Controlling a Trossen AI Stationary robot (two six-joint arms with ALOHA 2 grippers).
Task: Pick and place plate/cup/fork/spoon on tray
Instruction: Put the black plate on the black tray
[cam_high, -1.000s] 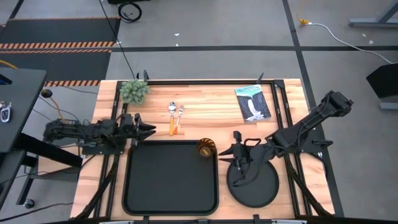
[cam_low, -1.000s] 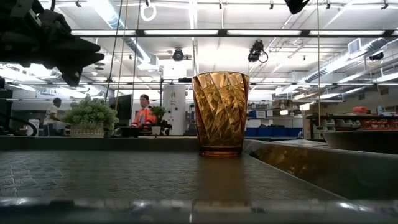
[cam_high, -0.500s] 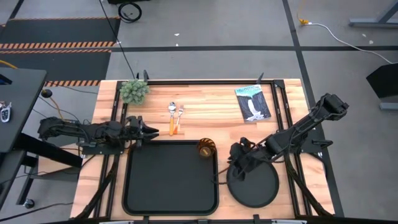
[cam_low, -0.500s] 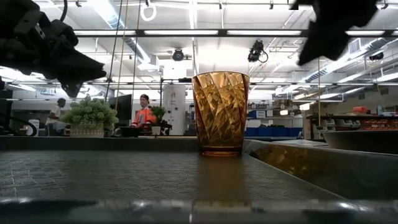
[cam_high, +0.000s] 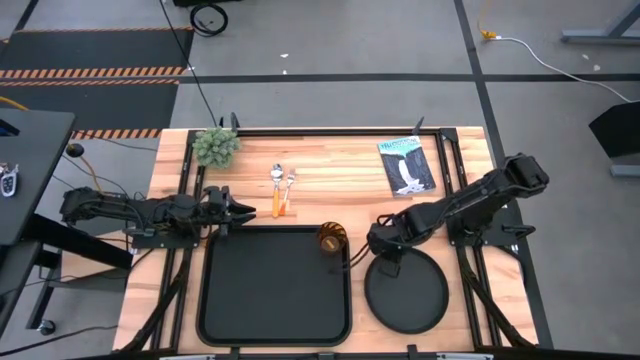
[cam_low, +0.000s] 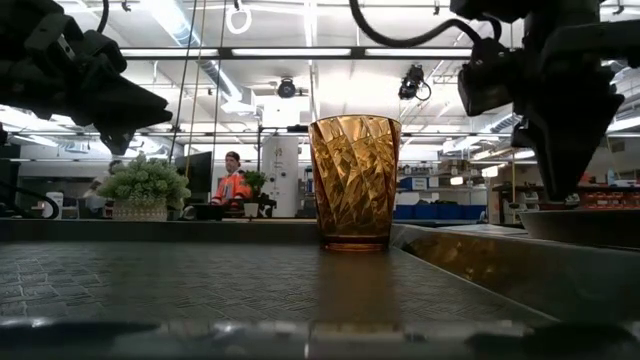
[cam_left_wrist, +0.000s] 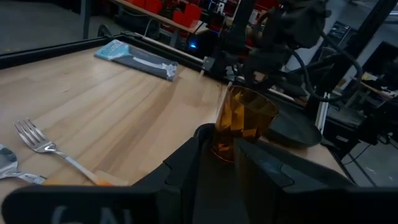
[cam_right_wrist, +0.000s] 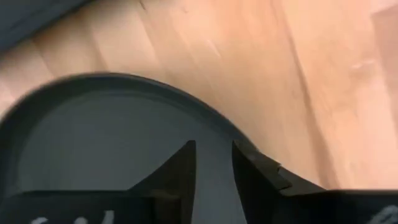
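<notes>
The plate (cam_high: 405, 294) lies on the bench just right of the tray (cam_high: 275, 285), at the front edge. My right gripper (cam_high: 384, 251) hovers above its far rim, jaws narrowly parted. The cup (cam_high: 332, 239) stands in the tray's far right corner. My left gripper (cam_high: 240, 209) waits beside the tray's far left corner, jaws narrow.

Two dark, jointed arms with black cables and tapered fingers.
</notes>
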